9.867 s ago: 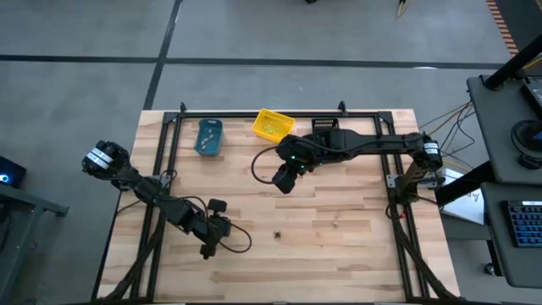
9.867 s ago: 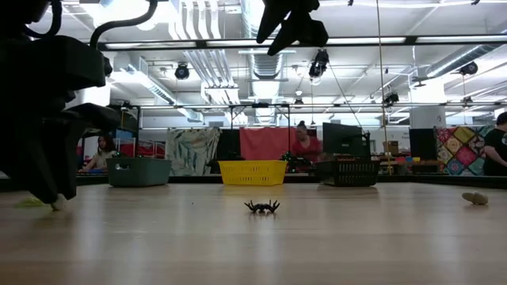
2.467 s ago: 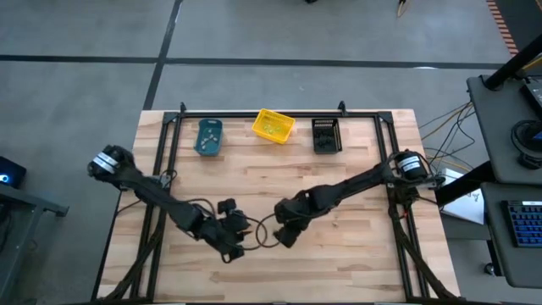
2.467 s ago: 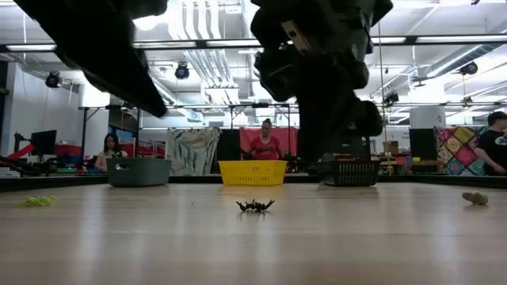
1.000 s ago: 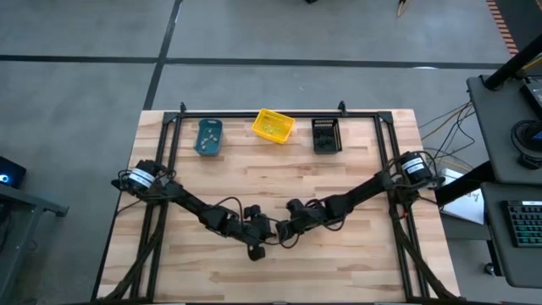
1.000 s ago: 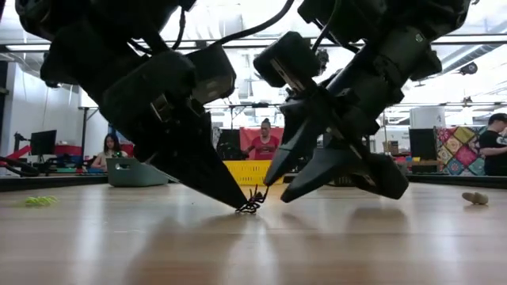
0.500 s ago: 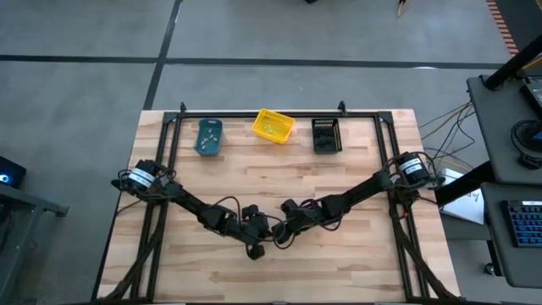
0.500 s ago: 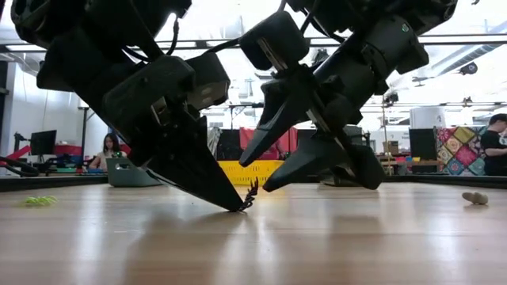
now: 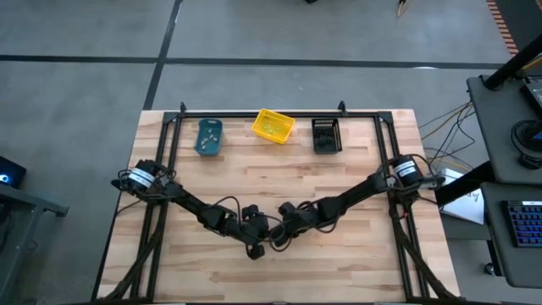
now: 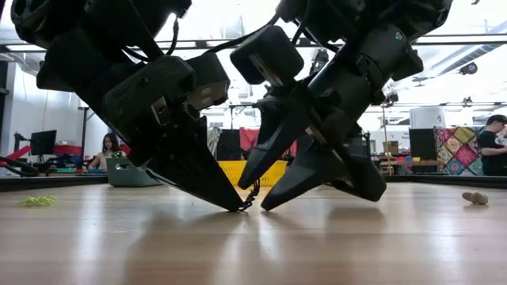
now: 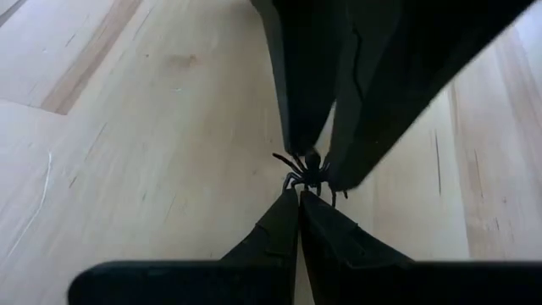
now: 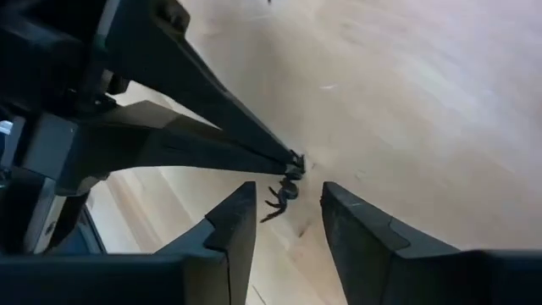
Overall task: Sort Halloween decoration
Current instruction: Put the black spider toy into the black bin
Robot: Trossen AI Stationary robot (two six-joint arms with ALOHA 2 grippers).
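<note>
A tiny black spider trinket [image 10: 253,193] stands tipped up on the wooden table [image 9: 339,263], near its middle toward the near edge. My left gripper [image 10: 236,207] slants down to it from the table's left and is shut on it. My right gripper [image 12: 286,202] comes from the table's right and is open. Its two fingers [image 10: 273,158] stand on either side of the spider [image 12: 283,191]; I cannot tell whether they touch it. My left gripper pinches the spider's leg end [image 12: 294,161] between the very tips of its two fingers [image 11: 286,207]. The fingers slant down from the table's left, with their tips at the table top. The spider sticks up from the tips, tilted on edge.
A teal bin [image 9: 208,135], a yellow bin [image 9: 273,125] and a black bin [image 9: 326,134] stand along the table's far edge. A yellow-green trinket [image 10: 36,201] lies far left and a pale thing [image 10: 475,198] far right in the low view. People show in the room behind.
My right gripper has come down and moved toward the table's near edge, open, with its fingers around the spider. The spider has tipped from lying low to standing on edge at my left gripper's tips.
</note>
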